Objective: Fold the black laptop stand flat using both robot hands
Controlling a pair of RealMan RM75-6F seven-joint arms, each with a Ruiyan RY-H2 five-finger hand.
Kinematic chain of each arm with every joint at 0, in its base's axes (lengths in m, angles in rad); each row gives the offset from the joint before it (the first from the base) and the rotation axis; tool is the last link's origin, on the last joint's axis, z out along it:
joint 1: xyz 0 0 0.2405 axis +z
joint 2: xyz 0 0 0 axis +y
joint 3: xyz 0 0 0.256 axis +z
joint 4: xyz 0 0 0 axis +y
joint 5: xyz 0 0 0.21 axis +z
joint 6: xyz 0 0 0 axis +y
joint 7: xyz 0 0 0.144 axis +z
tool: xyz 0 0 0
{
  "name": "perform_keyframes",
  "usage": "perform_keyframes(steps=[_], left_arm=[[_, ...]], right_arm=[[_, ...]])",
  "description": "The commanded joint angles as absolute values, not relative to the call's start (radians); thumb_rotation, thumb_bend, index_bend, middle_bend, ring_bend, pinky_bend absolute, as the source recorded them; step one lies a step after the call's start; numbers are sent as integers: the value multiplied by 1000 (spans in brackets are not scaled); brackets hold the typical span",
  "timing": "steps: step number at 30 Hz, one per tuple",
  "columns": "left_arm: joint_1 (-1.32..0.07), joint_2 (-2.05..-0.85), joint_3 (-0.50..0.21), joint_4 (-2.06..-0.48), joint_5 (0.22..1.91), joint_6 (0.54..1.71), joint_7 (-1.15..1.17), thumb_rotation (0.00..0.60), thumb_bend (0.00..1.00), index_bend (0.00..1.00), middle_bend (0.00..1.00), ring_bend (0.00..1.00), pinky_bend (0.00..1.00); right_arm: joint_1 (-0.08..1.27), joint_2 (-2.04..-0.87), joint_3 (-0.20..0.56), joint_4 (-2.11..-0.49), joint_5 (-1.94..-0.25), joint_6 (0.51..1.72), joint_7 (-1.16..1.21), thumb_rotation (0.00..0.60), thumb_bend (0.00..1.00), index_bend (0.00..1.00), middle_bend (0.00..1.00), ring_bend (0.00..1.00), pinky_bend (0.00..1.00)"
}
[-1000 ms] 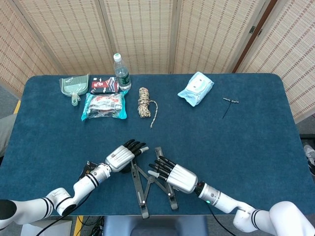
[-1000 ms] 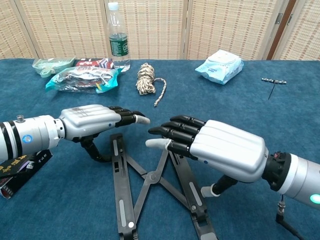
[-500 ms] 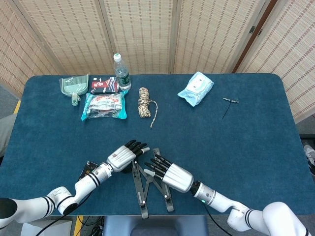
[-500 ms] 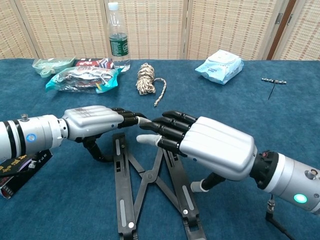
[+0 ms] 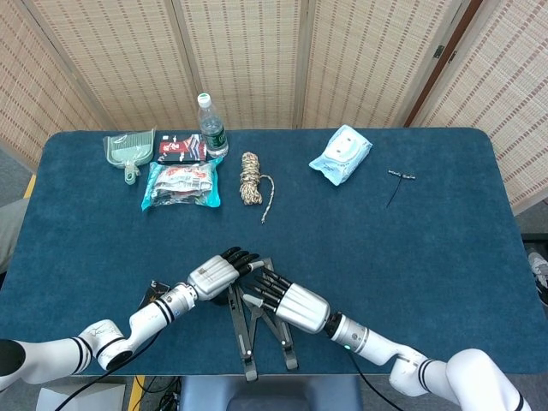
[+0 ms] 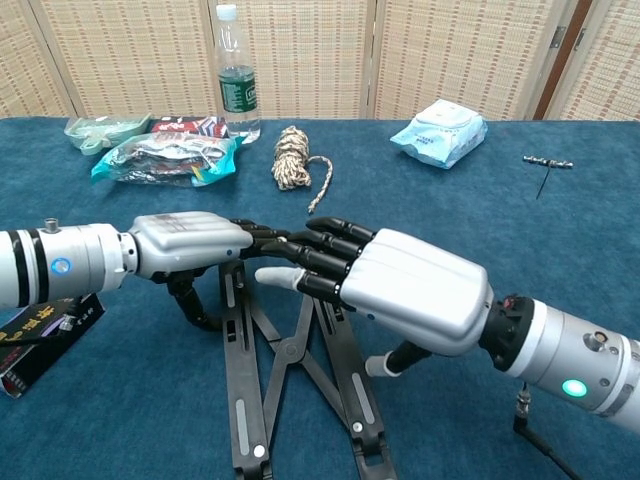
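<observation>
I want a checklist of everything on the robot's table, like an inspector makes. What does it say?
Surface: blue table, cloth-covered.
Job's things: black stand lies near the front edge, its two bars drawn close but not flat together.
Clutter: bottle, dustpan, snack packs, rope, wipes pack, corkscrew, a black packet by the left arm.
Robot hands: left robot hand and right robot hand reach over the stand, fingers extended, fingertips meeting; neither grips it.
Cables: one thin black cable under the right wrist.
Surroundings: woven screens behind the table.
</observation>
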State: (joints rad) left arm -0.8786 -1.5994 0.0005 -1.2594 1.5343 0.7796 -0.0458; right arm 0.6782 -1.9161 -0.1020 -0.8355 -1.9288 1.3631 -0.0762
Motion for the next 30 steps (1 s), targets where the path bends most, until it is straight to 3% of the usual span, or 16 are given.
perform_keyframes(steps=[1,17,23,30], left_arm=[[-886,-1593,1,-1268,1540,776,-54,600,258,0,0,0,0],[-925,-1578,-7,-1268,1538,747,-97,600,259,0,0,0,0],[-890,-1533,-19,-1290,1495,783,-90,600,259,0,0,0,0],[-829,-1465,-35,-1360,1458,870,-88,600,258,0,0,0,0]], right_arm=[[684,-1920,-100,-829,-1930,1367,-78,600,0,0,0,0,0],[715,-1937,-89,-781,-1917,1384,-53,600,0,0,0,0,0],[753,-1827,-106,-877,-1932,1358,-38,600,0,0,0,0,0],[838,-1624,-131,-1140,-1942,1235,-13,600,0,0,0,0,0]])
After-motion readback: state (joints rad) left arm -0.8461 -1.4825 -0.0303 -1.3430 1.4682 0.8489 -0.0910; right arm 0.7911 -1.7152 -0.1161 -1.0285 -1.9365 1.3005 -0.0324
